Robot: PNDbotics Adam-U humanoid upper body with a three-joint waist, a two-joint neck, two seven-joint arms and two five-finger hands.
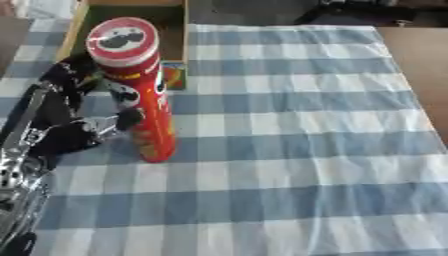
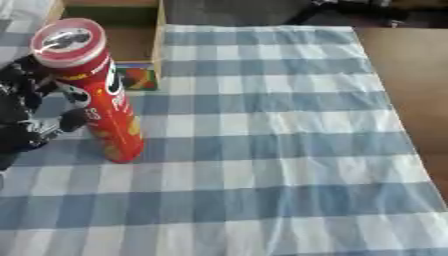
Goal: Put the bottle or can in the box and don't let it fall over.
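My left hand (image 1: 74, 131) is at the left edge of the desk (image 1: 411, 55), and my fingers (image 1: 129, 119) are spread open at the left side of the red can (image 1: 144, 100), about halfway up, not closed round it. The can stands upright on the blue-and-white checked cloth (image 1: 297, 150), its long axis vertical, base on the cloth and its pale lid (image 1: 122, 39) facing up at me. From here it seems to lean a little, top toward the upper left. The lid carries a black moustached face, and white letters run lengthwise down the red side, though I cannot read them. Just behind the can sits the open wooden box (image 1: 185, 35), with a small coloured label on its near corner that is too blurred to read. The can is outside the box, close to its front.
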